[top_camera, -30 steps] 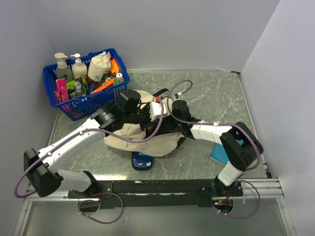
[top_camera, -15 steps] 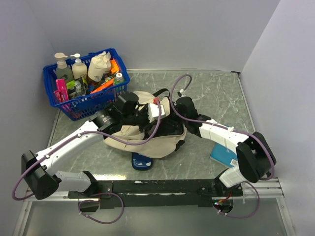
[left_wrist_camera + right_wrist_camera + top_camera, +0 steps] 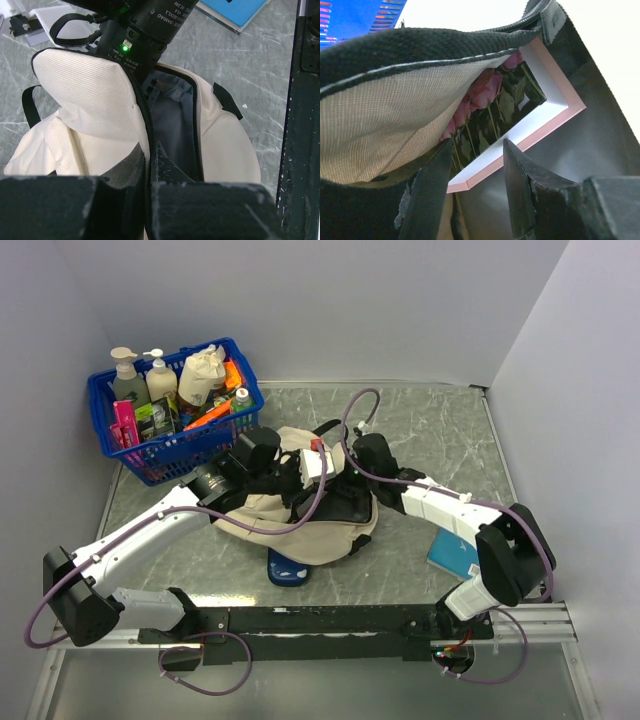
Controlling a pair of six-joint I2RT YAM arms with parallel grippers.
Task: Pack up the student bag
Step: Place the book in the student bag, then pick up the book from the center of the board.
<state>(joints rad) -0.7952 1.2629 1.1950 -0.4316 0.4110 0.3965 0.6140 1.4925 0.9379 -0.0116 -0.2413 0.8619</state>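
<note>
At the far left of the grey marble surface point(image 3: 440, 430) sits a blue plastic basket point(image 3: 185, 448). It is full of bottles and other small things. Just right of it, the white left arm point(image 3: 150, 528) reaches across to the big cream-beige fabric student bag with black straps point(image 3: 300, 535). The bag lies in the middle of the surface.

The left jaws are together, clamped on the black zip edge of the bag's flap point(image 3: 90, 95). They hold the flap up. In the left wrist view the bag's mouth is open and grey lining shows inside.

A flat dark blue thing point(image 3: 288, 568) pokes out from under the near edge of the bag.

The white right arm point(image 3: 440, 505) comes in from the right, and its jaws are down in the bag's mouth. In the right wrist view those jaws are apart with nothing pinched between them. The bag's cloth point(image 3: 380, 115) hangs over them. Just past them, inside the bag, lies a book with a shiny dark cover, pink patches and a white and pink border point(image 3: 520, 105).

At the near right a flat light blue book point(image 3: 452, 552) lies on the surface. The right arm partly hides it, and it is apart from the bag.
</note>
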